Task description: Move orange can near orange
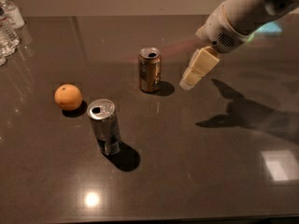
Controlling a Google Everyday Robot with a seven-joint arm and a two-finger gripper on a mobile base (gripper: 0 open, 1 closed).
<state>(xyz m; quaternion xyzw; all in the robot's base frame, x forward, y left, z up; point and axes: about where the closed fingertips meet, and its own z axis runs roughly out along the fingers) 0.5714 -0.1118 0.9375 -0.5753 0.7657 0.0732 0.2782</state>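
Status: only the gripper moved, judging by the layout.

- orange can (150,70) stands upright mid-counter, closer to the far edge than the near one. Nothing is touching it.
- orange (68,97) sits toward the left edge, well apart from the orange can.
- silver can (104,126) stands upright just beside the orange, on the near-edge side and a bit right of it. It stands clear of the direct line from can to fruit.
- gripper (189,80) hangs from the arm (243,13), which comes in from the far right corner. It is near the orange can on its right side, with a visible gap and no contact. Its shadow (243,113) falls well off toward the right edge, so I judge it is above the counter (187,181), not on it.
- Gripper open or closed: open.

Done: gripper is positioned close to the target, nothing more.
Left: close the gap, grasp the can, carry it left, set it down by the orange.

The far-edge side of the orange looks like the freer drop spot. Water bottles (8,24) at the far left corner are out of the way.
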